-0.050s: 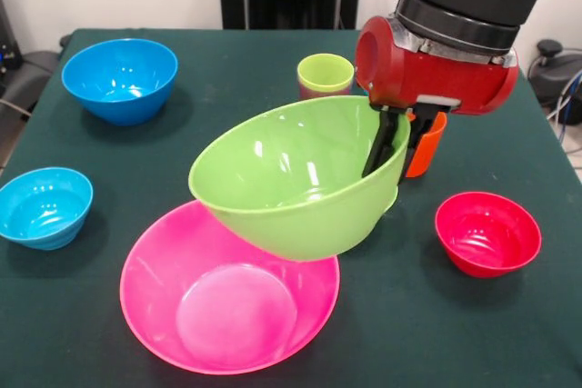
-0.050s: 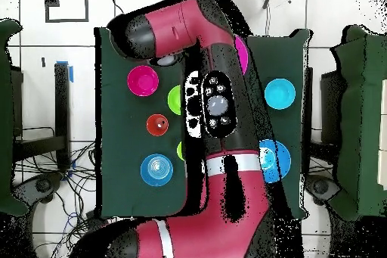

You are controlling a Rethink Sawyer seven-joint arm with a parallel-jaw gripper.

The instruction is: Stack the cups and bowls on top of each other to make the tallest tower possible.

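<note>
Glossy large green bowl [image 1: 291, 174], tilted, hangs pinched at its rim by the claw [image 1: 397, 143] above the round pink bowl [image 1: 227, 302].

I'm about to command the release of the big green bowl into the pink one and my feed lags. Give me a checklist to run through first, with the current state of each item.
1. Grip: the tool is shut on the large green bowl at its rim, one finger inside. Ok.
2. Bowl attitude: it hangs mildly tilted, opening still mostly up. Not ok for a flat drop.
3. Alignment: it hangs over the far rim of the pink bowl, not its middle. Not ok.
4. Pink bowl empty and upright. Ok.
5. Clearance: the orange cup stands right behind the tool; whether they touch, cannot tell.
6. Red bowl and small light-blue bowl stand apart from the drop spot. Ok.
</note>
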